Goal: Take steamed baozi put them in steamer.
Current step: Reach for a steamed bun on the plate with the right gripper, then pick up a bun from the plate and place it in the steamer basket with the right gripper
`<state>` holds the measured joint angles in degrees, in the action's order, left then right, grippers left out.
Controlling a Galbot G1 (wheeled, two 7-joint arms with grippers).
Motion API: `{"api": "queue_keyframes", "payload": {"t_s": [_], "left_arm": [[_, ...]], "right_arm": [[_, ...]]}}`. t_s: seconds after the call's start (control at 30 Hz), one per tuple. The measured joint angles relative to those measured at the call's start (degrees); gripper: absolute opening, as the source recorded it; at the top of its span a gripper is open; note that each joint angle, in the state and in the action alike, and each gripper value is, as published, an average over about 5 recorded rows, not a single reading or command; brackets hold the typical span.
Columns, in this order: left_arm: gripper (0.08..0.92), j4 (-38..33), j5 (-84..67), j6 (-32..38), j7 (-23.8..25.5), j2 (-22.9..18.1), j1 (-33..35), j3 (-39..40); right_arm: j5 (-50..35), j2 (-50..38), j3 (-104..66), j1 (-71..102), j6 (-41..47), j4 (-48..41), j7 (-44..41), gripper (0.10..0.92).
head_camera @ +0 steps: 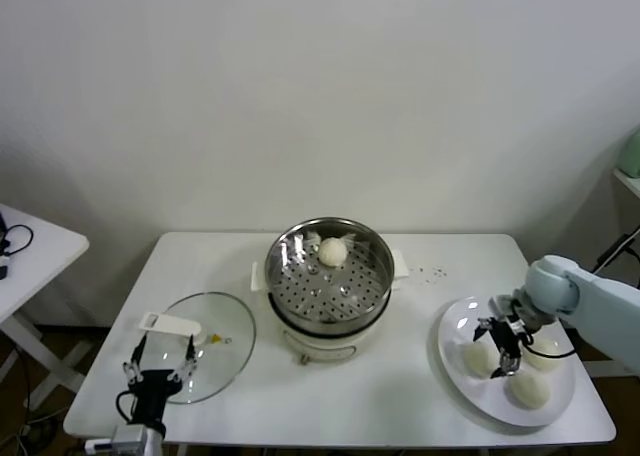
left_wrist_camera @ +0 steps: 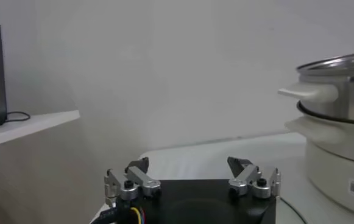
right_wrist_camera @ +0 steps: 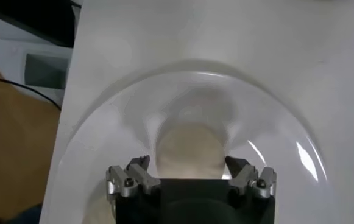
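Observation:
The steel steamer (head_camera: 328, 281) stands mid-table on its cream base and holds one baozi (head_camera: 332, 250) at the back of its perforated tray. Three more baozi lie on the white plate (head_camera: 458, 321) at the right: one at the left (head_camera: 476, 358), one at the right (head_camera: 545, 352), one in front (head_camera: 528, 390). My right gripper (head_camera: 501, 342) is open, low over the plate. In the right wrist view (right_wrist_camera: 187, 167) its fingers straddle a baozi (right_wrist_camera: 191, 149) without closing on it. My left gripper (head_camera: 158, 362) is open and empty by the table's front left edge, also in its wrist view (left_wrist_camera: 189, 167).
A flat glass lid (head_camera: 215, 341) with a white handle (head_camera: 170, 324) lies left of the steamer, under my left gripper. The steamer's side (left_wrist_camera: 341, 97) shows in the left wrist view. A second white table (head_camera: 30, 251) stands to the left. The plate sits near the table's right front corner.

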<state>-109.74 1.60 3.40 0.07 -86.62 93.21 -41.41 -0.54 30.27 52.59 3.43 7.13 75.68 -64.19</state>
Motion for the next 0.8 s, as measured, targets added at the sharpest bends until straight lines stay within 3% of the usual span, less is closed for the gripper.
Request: {"api": "queue_keyframes", "payload": {"t_s": [0.23, 0.8], "left_arm": [[0.823, 0.0, 0.0, -0.1, -0.1, 0.0, -0.1, -0.1], [0.823, -0.7, 0.0, -0.1, -0.1, 0.0, 0.4, -0.3]], "right_arm": [[0.2, 1.0, -0.2, 0.1, 0.1, -0.7, 0.0, 0.695], [-6.2, 0.0, 1.5, -5.1, 2.2, -1.2, 0.1, 0.67]]}}
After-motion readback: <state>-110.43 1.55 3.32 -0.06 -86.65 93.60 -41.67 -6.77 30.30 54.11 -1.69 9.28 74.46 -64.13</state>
